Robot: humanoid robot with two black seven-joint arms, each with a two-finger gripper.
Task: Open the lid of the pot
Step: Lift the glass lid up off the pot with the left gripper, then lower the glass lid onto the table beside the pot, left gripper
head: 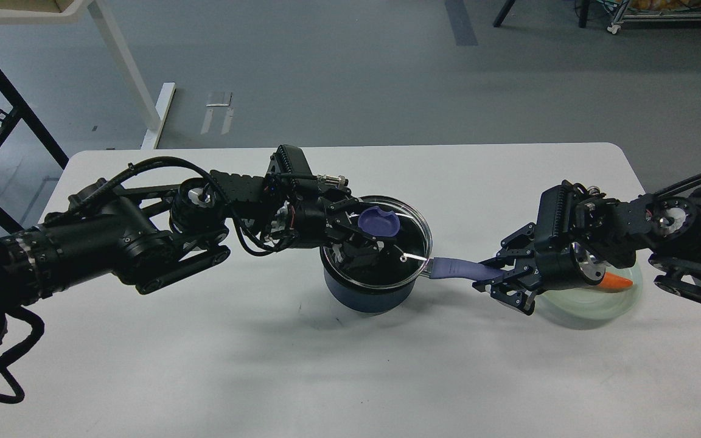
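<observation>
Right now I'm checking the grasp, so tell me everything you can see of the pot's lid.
The lid is a round clear-glass disc with a steel rim, a flat blue-purple knob and a small vent hole. It appears tilted over the dark-blue saucepan, far edge raised. The left gripper has its fingers at the knob. Nothing else but the saucepan's rim touches it that I can see.

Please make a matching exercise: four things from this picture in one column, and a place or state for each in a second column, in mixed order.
1. lid
2. pot handle
3. carrot
4. pale-green plate

A. held by the right gripper
B. orange, lying on the plate
C. knob held by the left gripper
D. on the table, under the right arm

Pairs: 1-C, 2-A, 3-B, 4-D
</observation>
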